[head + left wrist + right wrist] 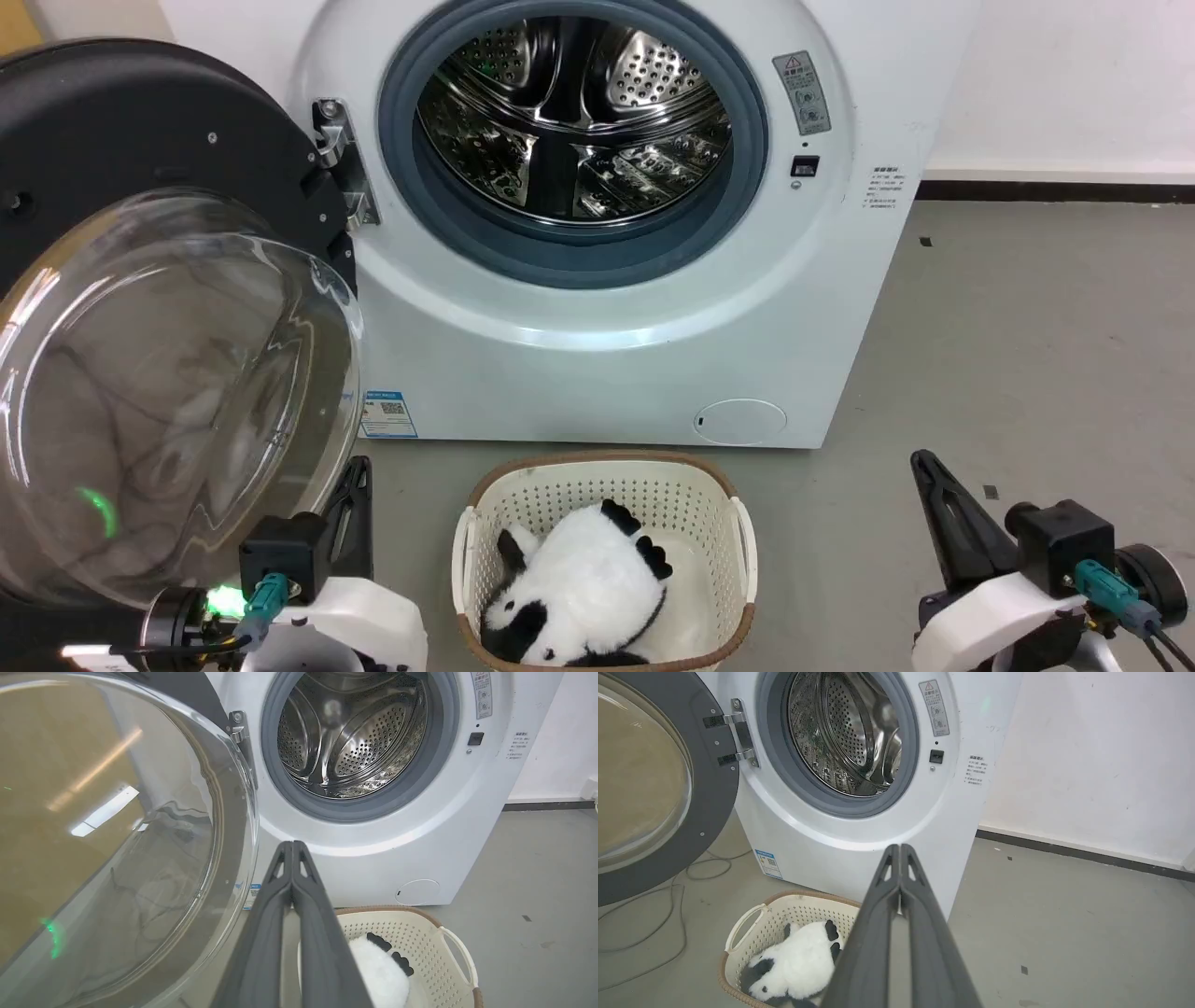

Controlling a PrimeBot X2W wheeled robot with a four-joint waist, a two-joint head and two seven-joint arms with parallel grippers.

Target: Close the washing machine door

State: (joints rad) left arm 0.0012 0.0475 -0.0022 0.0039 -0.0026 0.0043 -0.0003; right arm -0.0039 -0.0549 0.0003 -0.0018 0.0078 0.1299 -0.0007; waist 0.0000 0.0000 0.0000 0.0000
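Here, one door (121, 121) open, one basket (560, 499)

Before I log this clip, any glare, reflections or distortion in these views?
Head view: green glint and reflections on the washing machine door; left wrist view: light streaks glare across it; right wrist view: evenly lit, highlights in the drum.

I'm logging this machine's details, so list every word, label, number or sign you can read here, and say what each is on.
No text is legible; all three stand on the washing machine front.
Upper right, grey sticker: a warning triangle; its text is too small to read.
Right edge, printed lines: too small to read.
Low left, blue sticker: a QR code; its text is blurred.
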